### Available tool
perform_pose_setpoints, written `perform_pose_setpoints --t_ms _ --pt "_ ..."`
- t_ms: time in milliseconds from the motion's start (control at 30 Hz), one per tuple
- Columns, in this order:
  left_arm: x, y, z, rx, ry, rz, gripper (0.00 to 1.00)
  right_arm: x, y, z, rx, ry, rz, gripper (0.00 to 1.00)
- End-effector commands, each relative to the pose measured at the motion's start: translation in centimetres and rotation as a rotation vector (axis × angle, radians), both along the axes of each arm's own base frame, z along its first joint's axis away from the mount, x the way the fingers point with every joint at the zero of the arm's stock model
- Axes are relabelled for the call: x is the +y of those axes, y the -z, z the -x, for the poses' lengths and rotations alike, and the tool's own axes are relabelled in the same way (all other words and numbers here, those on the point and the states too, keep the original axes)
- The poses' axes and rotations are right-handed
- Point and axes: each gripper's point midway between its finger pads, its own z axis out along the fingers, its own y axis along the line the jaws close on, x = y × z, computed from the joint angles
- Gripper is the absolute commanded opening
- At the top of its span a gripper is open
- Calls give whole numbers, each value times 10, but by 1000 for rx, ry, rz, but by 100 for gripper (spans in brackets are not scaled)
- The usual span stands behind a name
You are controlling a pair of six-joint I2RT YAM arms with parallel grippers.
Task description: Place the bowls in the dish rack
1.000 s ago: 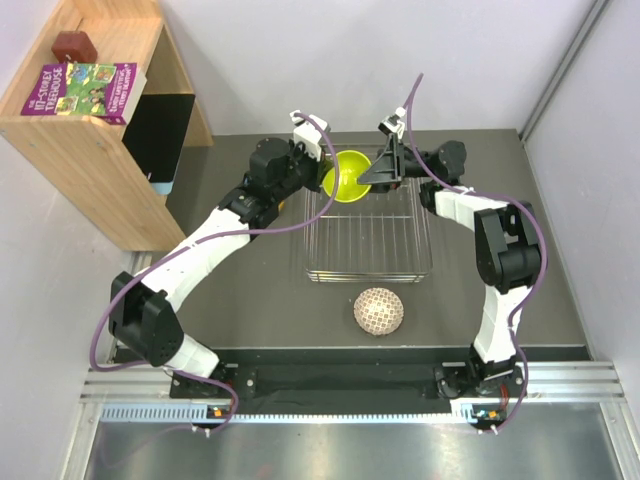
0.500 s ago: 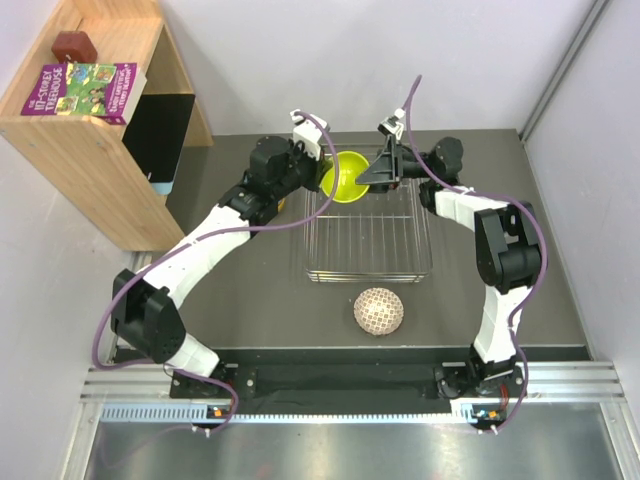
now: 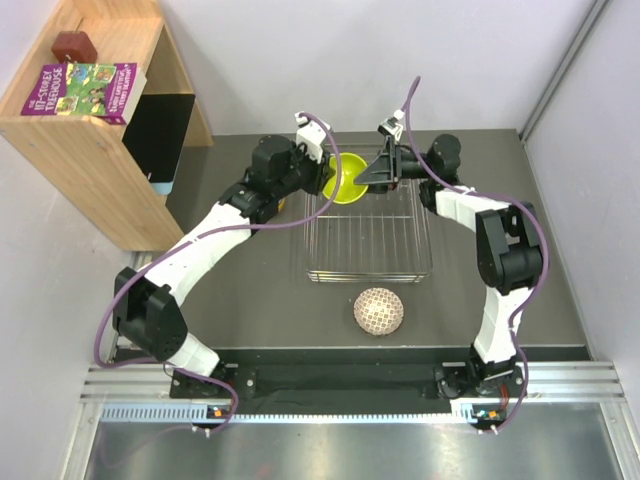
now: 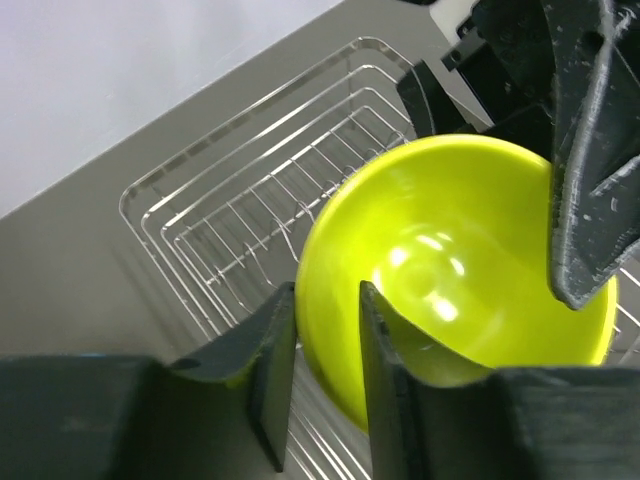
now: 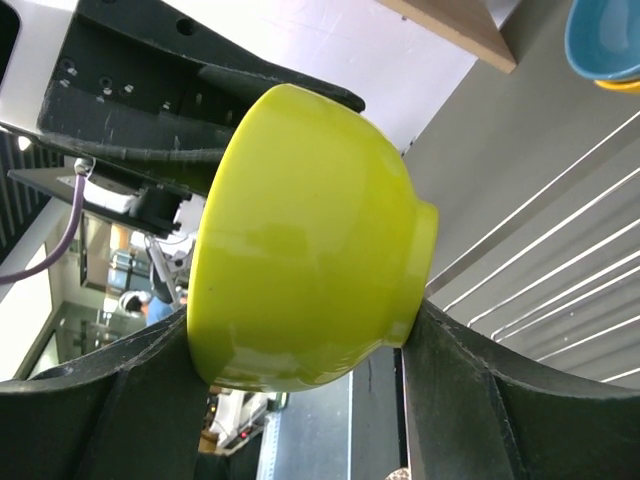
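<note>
**Left gripper**: the fingers are opening around the rim of the yellow-green bowl. One finger lies against the outer wall and the other inside the hollow, with the wall loose between them.

**Right gripper**: the fingers stand wide apart and span the same bowl from mouth to foot. One is at the rim and the other presses against the foot ring. In the left wrist view, a dark finger of this gripper crosses the right side of the bowl's mouth.

**Yellow-green bowl**: it is held by the right gripper as the left one lets go, roughly upright, with the mouth up and the foot down towards the rack. It hangs above the far end of the dish rack, and whether it touches the wires cannot be told.

**Surroundings**: the dish rack's wires run beneath the bowl. A blue bowl lies on the table left of the rack, nested in an orange bowl of which only the rim shows. A patterned bowl rests mouth-down on the table, just beside the rack's near edge. A wooden shelf stands at the far left with a book on top.
</note>
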Motion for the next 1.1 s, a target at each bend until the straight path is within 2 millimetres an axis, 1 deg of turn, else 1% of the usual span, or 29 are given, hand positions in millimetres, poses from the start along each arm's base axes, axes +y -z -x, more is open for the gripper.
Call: perform_pose_setpoints --t_ms 0,33,167,233,267,300,367,400,533,667,700,733,767,833,867,900,933,967,1000,1033,1067 --pt "-14 -3 13 34 79 8 40 0 -42 0 -159 78 -51 0" --pt "-15 -5 12 33 82 10 46 -1 -42 -2 -160 85 -49 0" --pt "-16 -8 15 32 91 18 51 0 -38 -4 -162 97 -34 0" --pt "-16 -9 16 33 95 22 52 0 -37 -5 -153 103 -26 0" --pt "-16 -10 16 31 92 22 56 0 -35 -6 -157 107 -23 0" --pt "-15 -12 16 29 87 24 57 -1 -34 -7 -145 111 -17 0" --pt "-11 -15 12 23 55 21 64 0 -33 -8 -156 116 -10 0" --pt "-8 -19 9 12 33 21 71 -1 -32 -9 -160 121 -7 0" --pt "1 -31 1 -16 -31 21 80 -1 -28 -12 -153 138 12 0" --pt "8 -37 -3 -29 -65 21 82 -1 -25 -14 -148 145 22 0" --pt "10 -36 -4 -28 -80 16 85 0 -23 -14 -145 147 24 0" --pt "12 -40 -5 -37 -89 20 85 -1 -23 -15 -153 152 27 0" --pt "15 -39 -7 -39 -103 14 85 -1 -22 -15 -143 155 34 0" --pt "29 -44 -18 -70 -198 -4 95 -1 -19 -18 -161 168 47 0" --pt "36 -50 -22 -93 -240 -6 98 -1 -18 -20 -138 176 65 0" --pt "51 -54 -30 -123 -324 -41 99 -2 -16 -21 -136 184 81 0" --pt "57 -55 -33 -137 -353 -63 99 -1 -12 -27 -166 210 100 0" --pt "62 -61 -35 -157 -377 -78 99 -4 -17 -29 -175 224 103 0" --pt "70 -63 -37 -176 -402 -117 99 -4 -17 -30 -172 233 106 0" --pt "79 -61 -39 -179 -442 -146 99 -6 -19 -33 -175 247 109 0" --pt "84 -59 -40 -179 -456 -171 99 -8 -25 -36 -190 263 108 0"
